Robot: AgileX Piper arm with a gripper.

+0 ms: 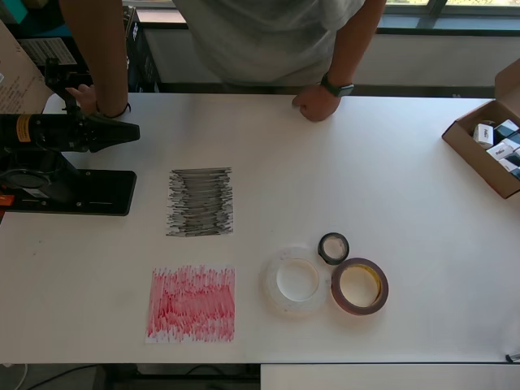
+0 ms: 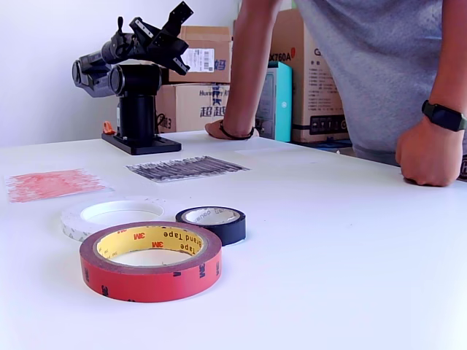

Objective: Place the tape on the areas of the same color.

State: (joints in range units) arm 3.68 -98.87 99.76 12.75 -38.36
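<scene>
Empty, its jaws unclear, the gripper (image 2: 175, 25) hovered above the black patch (image 1: 200, 201), needing a long reach to the black roll (image 1: 333, 248) beyond it, lifted cleanly from between the whitish roll (image 1: 294, 284) and the red roll (image 1: 359, 286).

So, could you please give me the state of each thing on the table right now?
Black tape: flat, off its patch, beside the red roll.
Red tape: flat, off its patch.
White tape: flat on the table.
Black patch: bare.
Red patch: bare.
Gripper: raised, holding nothing, jaws unclear.
Cardboard box: open.
</scene>
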